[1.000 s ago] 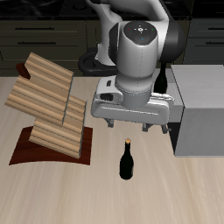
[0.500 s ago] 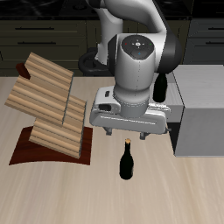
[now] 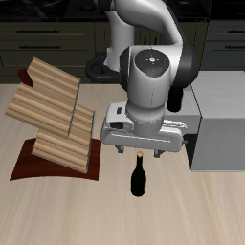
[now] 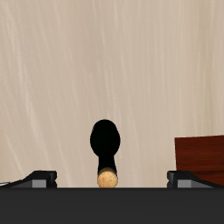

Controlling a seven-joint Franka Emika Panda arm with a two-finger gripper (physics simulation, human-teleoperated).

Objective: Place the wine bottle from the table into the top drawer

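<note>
The wine bottle (image 3: 138,178) stood upright on the table (image 3: 57,215) out in the open, directly under the gripper (image 3: 140,153) — jaws spread wide either side of the cap, gripping nothing. That alignment suited a straight-down grasp at the neck.

A large grey and white robot arm reaches forward from the back of the table, its rounded wrist housing pointing straight down toward the tabletop. The gripper (image 3: 140,154) hangs low beneath the wide grey hand body, with two short dark fingers (image 3: 122,154) pointing downward. In the wrist view the two fingertips (image 4: 39,178) sit far apart, so the jaws are spread wide with nothing clamped between them.
</note>
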